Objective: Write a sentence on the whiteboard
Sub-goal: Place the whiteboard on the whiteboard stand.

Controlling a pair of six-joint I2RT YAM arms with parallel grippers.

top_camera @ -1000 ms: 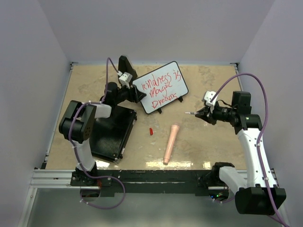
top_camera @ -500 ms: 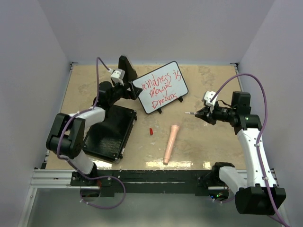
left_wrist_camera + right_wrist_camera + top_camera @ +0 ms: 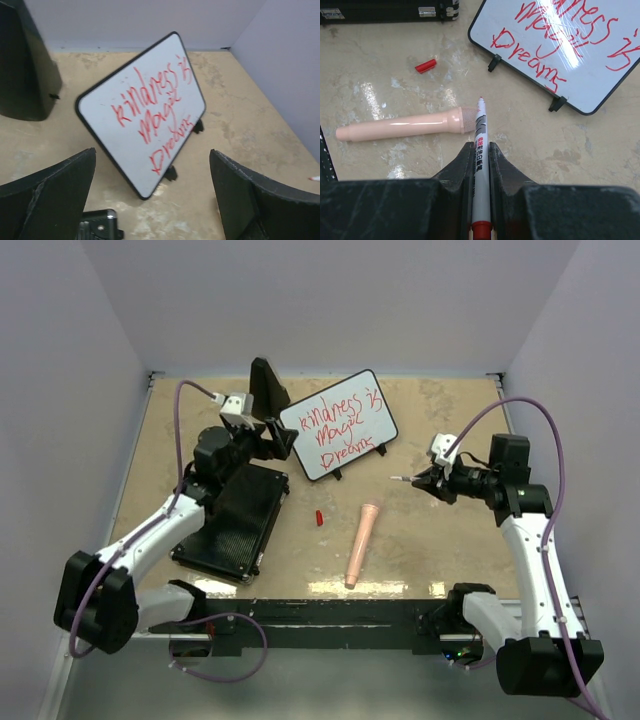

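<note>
Black fingers of the left hand (image 3: 152, 160) stand wide apart and hold nothing. That hand has drawn back from the left edge of the whiteboard (image 3: 145, 95) as its arm swings out low to the left, while the board has not shifted: it stands tilted on its small black feet at the back of the table (image 3: 440, 540), carrying three lines of red writing. The right hand (image 3: 480, 146) has not moved and is clamped on a marker (image 3: 480, 125) whose bare tip points toward the board but is well apart from it. The sentence looks finished, with steadying no longer needed. The left wrist view shows the open gap between the fingers. The right wrist view shows the grip on the marker, with the red cap (image 3: 425, 65) and a peach cylinder (image 3: 400, 127) lying beyond. The top view shows the black ribbed case (image 3: 230, 520) under the left arm.
</note>
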